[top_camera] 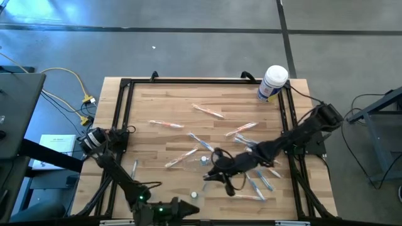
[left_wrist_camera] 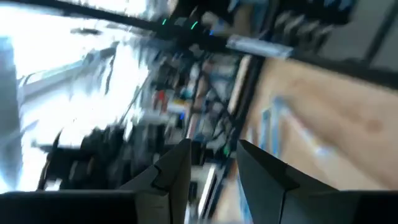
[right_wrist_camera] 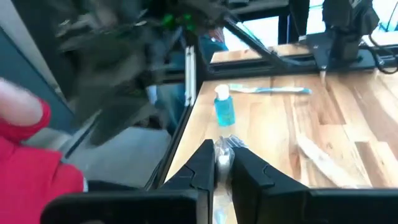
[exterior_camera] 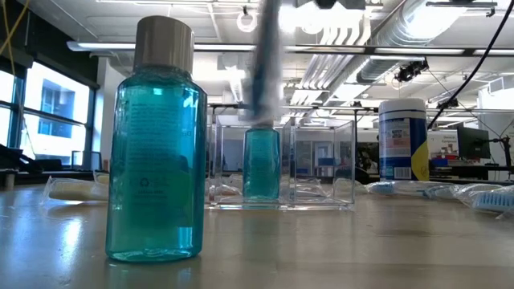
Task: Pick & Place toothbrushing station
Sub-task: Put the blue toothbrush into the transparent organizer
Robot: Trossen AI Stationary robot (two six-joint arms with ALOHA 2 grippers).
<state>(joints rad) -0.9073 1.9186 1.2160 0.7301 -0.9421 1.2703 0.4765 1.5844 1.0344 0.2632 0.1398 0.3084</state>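
While the black frame rail [top_camera: 124, 119] fences the wooden table [top_camera: 157, 100] on every side we can see, the clearest room for moving lies along the far band of bare wood and down the left side. The middle and right are strewn with wrapped toothbrushes [top_camera: 207, 111]. A white tub with a blue label [top_camera: 274, 82] stands in the far right corner, just beside the rail.

We find the toothbrushing station [exterior_camera: 321, 164] in the low view. It is a clear plastic holder standing upright on the table, set back near the middle. Its long axis runs side to side across that view, its compartments open upward, and the tub is off to its right. A small teal bottle [exterior_camera: 261, 164] stands at the holder's left part, but we cannot tell whether it is inside or in front. A larger-looking teal bottle [exterior_camera: 157, 144] stands much nearer the camera, well apart from it. From above the holder is too see-through for us to place surely.

The right gripper [right_wrist_camera: 221, 149] reaches in from the right rail to mid-table. Its fingers are pinched almost together, with a thin pale sliver between them that we cannot identify. A red sleeve [right_wrist_camera: 31, 155] shows beyond the table edge. The left gripper [left_wrist_camera: 211, 149] sits by the near edge, with its fingers a narrow gap apart and nothing between them.
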